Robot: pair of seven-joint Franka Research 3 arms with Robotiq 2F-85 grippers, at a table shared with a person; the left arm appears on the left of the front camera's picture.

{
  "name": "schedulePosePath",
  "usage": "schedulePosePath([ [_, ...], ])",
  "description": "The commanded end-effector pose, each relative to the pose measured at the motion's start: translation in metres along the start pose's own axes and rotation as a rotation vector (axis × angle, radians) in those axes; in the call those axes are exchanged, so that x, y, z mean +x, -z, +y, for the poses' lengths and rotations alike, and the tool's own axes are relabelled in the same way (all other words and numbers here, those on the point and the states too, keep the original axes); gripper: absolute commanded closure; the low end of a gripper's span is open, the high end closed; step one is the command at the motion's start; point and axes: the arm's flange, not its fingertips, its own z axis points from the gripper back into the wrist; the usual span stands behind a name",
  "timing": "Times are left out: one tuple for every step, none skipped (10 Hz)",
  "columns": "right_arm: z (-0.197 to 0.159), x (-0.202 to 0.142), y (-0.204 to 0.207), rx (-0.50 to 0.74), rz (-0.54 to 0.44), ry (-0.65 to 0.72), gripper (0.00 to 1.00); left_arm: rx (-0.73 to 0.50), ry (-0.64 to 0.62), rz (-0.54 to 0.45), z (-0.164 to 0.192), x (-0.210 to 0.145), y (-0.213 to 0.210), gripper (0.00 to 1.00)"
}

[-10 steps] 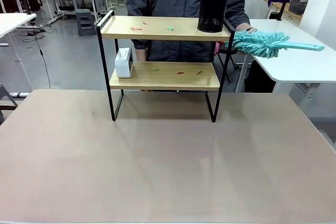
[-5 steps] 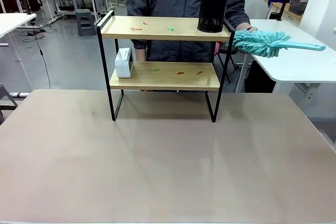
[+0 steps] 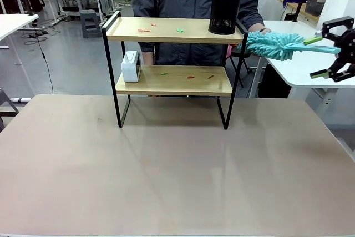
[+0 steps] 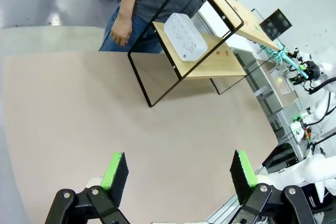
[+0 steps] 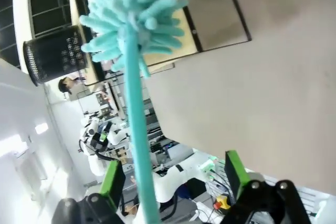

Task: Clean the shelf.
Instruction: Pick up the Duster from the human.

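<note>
**The person offers a duster to the right hand; the shelf is not yet dusted.**

Front view: the shelf [image 3: 166, 84] stands at the far middle of the worktop [image 3: 166, 170]. There are scraps [image 3: 144, 30] on both boards, a black mesh cup [image 3: 224, 12] on the top one and a white box [image 3: 130, 66] on the lower. The person behind it holds a teal duster [image 3: 272, 45] out sideways. The right hand [image 3: 314, 58] has its fingers apart on either side of the handle's end, not clamped on it. Left wrist view: the left hand [image 4: 178, 170] hangs with its fingers apart over bare worktop, well clear of the shelf. Right wrist view: the handle runs up between the pads [image 5: 113, 179], closer to one than the other. The grip would likely go best if the right hand centres the handle, slides a little further along it, and closes squarely while the person is holding it.
</note>
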Motion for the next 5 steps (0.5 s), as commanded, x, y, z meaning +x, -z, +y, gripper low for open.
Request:
schedulePosePath([
  [0.01, 0.007, 0.003, 0.096, -0.02, 0.021, 0.0, -0.014, 0.023, -0.01, 0.0, 0.002, 0.0, 0.0],
  [0.009, 0.009, 0.004, 0.116, -0.013, 0.025, 0.0, -0.014, 0.023, -0.01, 0.0, 0.002, 0.0, 0.0],
  [0.009, 0.011, 0.005, 0.143, -0.017, 0.026, 0.0, -0.014, 0.023, -0.01, 0.0, 0.002, 0.0, 0.0],
  [0.008, 0.014, 0.004, 0.163, -0.038, 0.014, 0.0, -0.014, 0.023, -0.01, 0.0, 0.002, 0.0, 0.0],
  [0.006, 0.018, 0.005, 0.163, -0.065, 0.014, 0.6, -0.014, 0.023, -0.01, 0.0, 0.002, 0.0, 0.0],
])
